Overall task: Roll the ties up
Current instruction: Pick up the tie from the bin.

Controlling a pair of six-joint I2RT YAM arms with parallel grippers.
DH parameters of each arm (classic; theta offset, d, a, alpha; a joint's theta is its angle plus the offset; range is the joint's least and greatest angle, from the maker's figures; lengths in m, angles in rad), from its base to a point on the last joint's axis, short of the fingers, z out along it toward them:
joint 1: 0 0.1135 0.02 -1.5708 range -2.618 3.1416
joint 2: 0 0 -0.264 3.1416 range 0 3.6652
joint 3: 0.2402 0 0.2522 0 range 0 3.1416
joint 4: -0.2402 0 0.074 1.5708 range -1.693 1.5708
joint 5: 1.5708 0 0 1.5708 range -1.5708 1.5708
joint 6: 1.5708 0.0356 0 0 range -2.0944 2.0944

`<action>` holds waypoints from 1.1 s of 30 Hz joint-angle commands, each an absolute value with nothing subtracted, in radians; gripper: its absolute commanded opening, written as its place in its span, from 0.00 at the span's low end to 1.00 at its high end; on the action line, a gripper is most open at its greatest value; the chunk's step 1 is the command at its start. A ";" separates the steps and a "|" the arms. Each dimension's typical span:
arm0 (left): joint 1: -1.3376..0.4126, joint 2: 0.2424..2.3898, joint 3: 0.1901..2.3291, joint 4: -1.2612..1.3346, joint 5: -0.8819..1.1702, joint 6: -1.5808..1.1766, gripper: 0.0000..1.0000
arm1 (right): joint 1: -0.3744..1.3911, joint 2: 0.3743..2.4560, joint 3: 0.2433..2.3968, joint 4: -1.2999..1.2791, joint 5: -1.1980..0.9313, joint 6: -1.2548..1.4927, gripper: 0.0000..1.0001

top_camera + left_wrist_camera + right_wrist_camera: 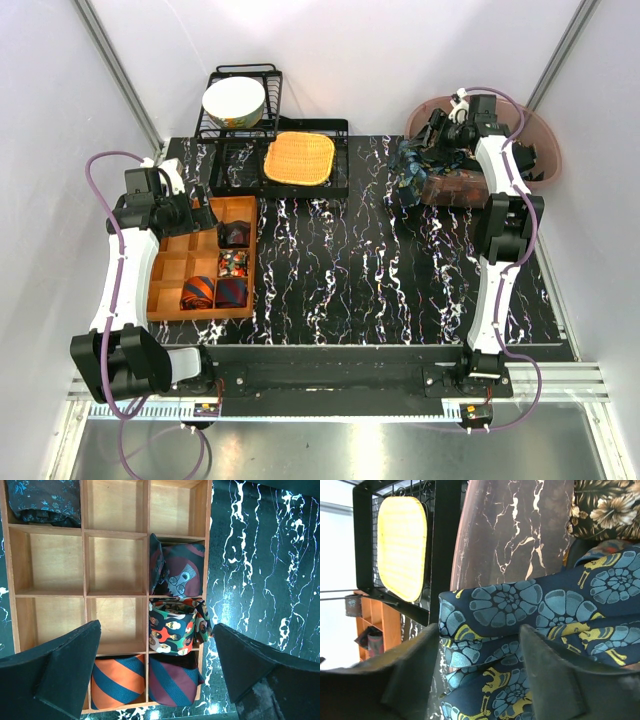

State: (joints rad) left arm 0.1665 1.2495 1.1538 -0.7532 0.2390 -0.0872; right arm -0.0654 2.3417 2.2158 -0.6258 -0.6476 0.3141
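The dark blue tie with teal-yellow print (520,605) lies bunched in folds under my right gripper (480,680). Its jaws stand apart, with the fabric showing between and behind the fingers. From above, that tie (408,172) hangs over the table beside the pink basket (545,135), with the right gripper (432,150) at it. My left gripper (156,667) is open and empty above the wooden compartment box (115,595). Rolled ties sit in the box: navy-orange striped (117,680), maroon-blue striped (172,682), a colourful faces print (175,625), a maroon one (182,572) and a dark floral one (45,500).
A brown floral tie (605,507) lies in the basket, seen from above as a brown heap (455,188). A black rack at the back holds a white bowl (233,100) and the orange woven mat (298,158). Several box compartments (55,562) are empty.
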 commanded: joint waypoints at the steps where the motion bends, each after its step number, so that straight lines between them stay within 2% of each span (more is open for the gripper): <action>1: 0.163 1.247 1.158 -0.712 0.265 -0.078 0.99 | -0.058 2.338 2.235 -0.620 -0.654 0.301 0.63; 8: 0.161 1.250 1.160 -0.710 0.261 -0.077 0.99 | -0.058 2.322 2.235 -0.620 -0.660 0.291 0.32; 11: 0.163 1.253 1.164 -0.710 0.261 -0.077 0.99 | -0.061 2.316 2.240 -0.620 -0.660 0.285 0.15; 12: 0.163 1.255 1.164 -0.710 0.261 -0.078 0.99 | -0.063 2.310 2.241 -0.620 -0.663 0.285 0.04; 13: 0.163 1.256 1.166 -0.710 0.259 -0.077 0.99 | -0.069 2.309 2.246 -0.623 -0.663 0.287 0.00; 27: 0.163 1.214 1.241 -0.718 0.241 -0.031 0.99 | -0.153 2.116 2.290 -0.624 -0.756 0.287 0.00; 33: 0.163 1.135 1.285 -0.721 0.252 0.041 0.99 | -0.153 1.984 2.413 -0.650 -0.805 0.302 0.00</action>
State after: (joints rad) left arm 0.1658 1.2121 1.2072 -0.7551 0.2352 -0.0303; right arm -0.1680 2.1605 2.2833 -0.6567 -0.7269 0.3061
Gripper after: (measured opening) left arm 0.987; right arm 0.020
